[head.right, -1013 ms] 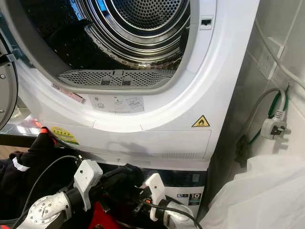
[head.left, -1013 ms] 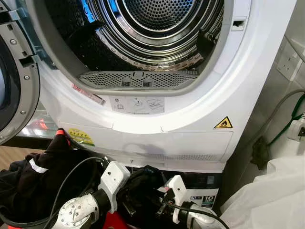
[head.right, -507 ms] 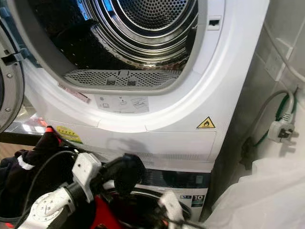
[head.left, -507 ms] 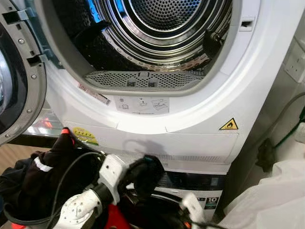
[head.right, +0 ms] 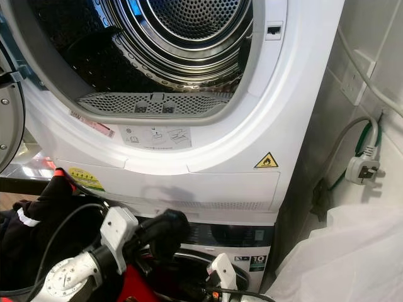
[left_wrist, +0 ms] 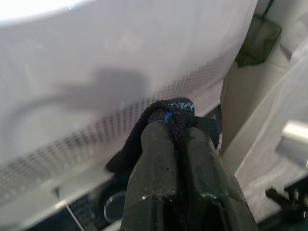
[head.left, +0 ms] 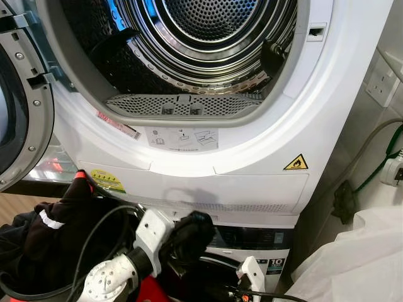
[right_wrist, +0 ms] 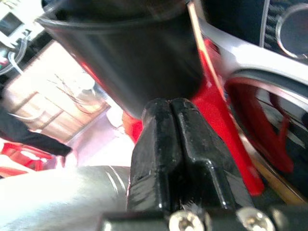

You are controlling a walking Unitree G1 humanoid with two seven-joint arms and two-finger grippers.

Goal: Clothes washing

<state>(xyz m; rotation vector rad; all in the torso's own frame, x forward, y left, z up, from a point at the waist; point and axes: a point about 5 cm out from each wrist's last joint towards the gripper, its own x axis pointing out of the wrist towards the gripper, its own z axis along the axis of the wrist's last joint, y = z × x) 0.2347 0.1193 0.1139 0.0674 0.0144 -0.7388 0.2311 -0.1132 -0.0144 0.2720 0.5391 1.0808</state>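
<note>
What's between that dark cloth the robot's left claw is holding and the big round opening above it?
The dryer's white front panel with a yellow warning sticker, then the grey lint filter, seen in the eye views.

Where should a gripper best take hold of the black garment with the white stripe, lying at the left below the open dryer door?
Probably at the raised peak of the black garment, near its red tip, coming from above. There the cloth bunches into a narrow ridge that two fingers can pinch; lower down it spreads wide, and a black cable crosses it.
</note>
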